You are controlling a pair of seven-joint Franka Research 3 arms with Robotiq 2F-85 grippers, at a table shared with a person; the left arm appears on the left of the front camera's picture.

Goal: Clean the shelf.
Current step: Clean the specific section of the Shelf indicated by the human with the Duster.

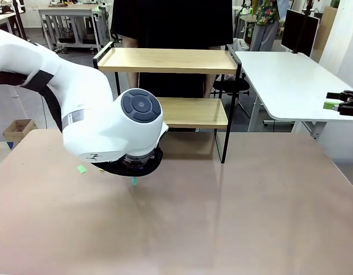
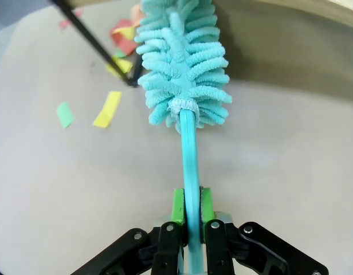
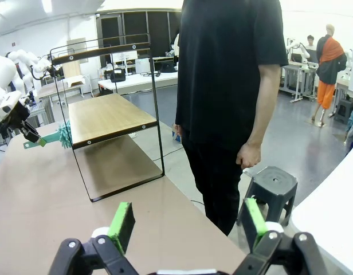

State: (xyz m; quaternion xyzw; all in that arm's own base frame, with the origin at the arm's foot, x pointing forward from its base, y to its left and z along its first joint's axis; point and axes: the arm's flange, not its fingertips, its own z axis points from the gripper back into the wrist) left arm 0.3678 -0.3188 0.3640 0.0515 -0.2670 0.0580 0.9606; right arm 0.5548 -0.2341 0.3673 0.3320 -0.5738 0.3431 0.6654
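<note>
shelf [image 1: 168,60] on table [image 1: 251,200], far edge; duster [image 2: 182,63] beside leg [image 2: 93,43]; person [image 1: 171,23] behind shelf

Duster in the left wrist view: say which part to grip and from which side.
Grip the duster by its thin handle, behind the fluffy head, coming in from the handle's free end with a pad on either side. The head is soft and would squash; the stem fits between the pads, as the left gripper holds it.
</note>
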